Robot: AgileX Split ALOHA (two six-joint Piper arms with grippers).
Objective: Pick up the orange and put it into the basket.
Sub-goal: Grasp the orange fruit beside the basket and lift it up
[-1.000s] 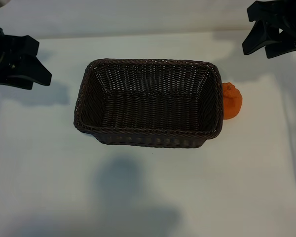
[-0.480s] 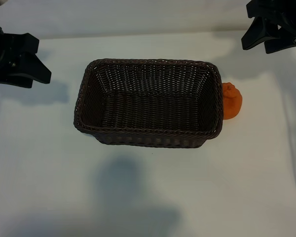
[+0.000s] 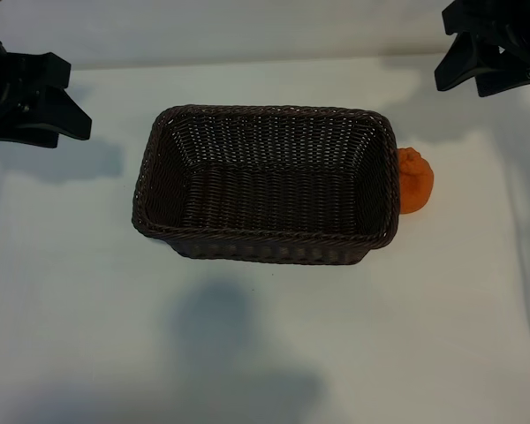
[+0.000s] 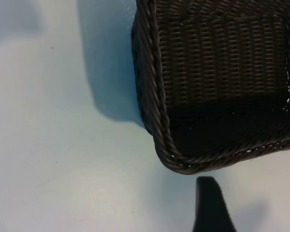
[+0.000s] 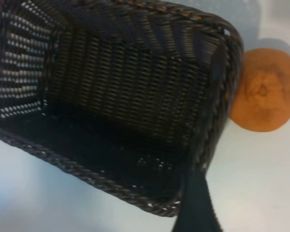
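Note:
The dark brown wicker basket (image 3: 265, 112) stands in the middle of the white table, with nothing inside it. The orange (image 3: 416, 181) rests on the table against the outside of the basket's right end wall. My right gripper (image 3: 459, 88) hovers open at the far right corner, above and behind the orange, holding nothing. Its wrist view shows the orange (image 5: 265, 91) beside the basket's rim (image 5: 230, 67), and one dark finger (image 5: 195, 205) over the basket's corner. My left gripper (image 3: 78, 102) hangs open at the far left, apart from the basket (image 4: 152, 96).
The white tabletop (image 3: 265, 353) spreads out on all sides of the basket, with its far edge behind both arms. A soft shadow lies on the front part of the table.
The left gripper has drifted slightly toward the table's far edge. The right gripper has barely shifted. Basket and orange have not moved.

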